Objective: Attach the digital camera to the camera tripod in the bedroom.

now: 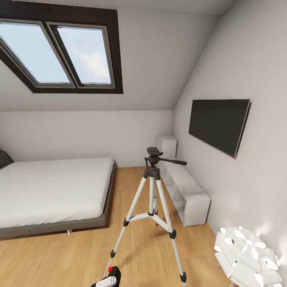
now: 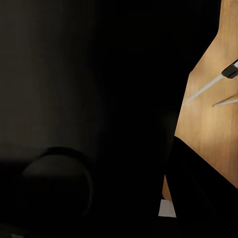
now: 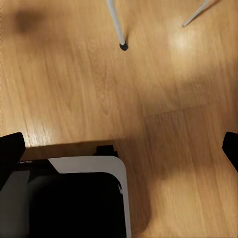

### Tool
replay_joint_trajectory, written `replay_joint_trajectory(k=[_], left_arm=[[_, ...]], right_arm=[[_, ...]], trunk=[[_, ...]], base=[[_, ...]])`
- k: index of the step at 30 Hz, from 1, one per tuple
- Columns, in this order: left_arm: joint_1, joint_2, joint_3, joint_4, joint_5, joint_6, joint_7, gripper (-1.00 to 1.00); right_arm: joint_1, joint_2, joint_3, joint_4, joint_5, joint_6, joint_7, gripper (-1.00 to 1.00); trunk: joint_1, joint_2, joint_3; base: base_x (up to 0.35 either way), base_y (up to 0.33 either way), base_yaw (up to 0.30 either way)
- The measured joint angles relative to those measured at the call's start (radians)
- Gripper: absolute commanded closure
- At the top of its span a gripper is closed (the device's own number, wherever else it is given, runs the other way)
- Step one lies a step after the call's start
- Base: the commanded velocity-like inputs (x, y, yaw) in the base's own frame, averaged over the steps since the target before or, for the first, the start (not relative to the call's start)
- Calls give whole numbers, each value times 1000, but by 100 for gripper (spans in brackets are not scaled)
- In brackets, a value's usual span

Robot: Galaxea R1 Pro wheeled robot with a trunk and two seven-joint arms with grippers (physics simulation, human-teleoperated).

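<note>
The left hand (image 1: 104,283) is gripping the digital camera (image 1: 113,274) low, near the camera tripod (image 1: 153,199) in the bedroom, whose head is waiting bare; the right hand's state is unclear.

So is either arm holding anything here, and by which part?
The small black digital camera with the red button appears gripped low on its body by the left tool, though contact isn't clear. The right tool holds nothing.

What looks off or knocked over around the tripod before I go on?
Nothing stands out. The camera tripod stands upright on the wood floor with legs spread and its head bare. The digital camera sits low in the head view, not yet mounted.
</note>
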Motion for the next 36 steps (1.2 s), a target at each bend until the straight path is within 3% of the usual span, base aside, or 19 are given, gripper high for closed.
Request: replay_joint_trajectory(k=[22,36], left_arm=[[0,-1,0,-2,0,-2,4,100],[0,2,2,-1,6,0,4,100]], right_arm=[[0,1,2,0,1,1,0,-100],[0,6,2,0,-1,1,-10,-100]], trunk=[[0,0,0],[0,0,0]], base=[[1,0,0],[144,-237,0]])
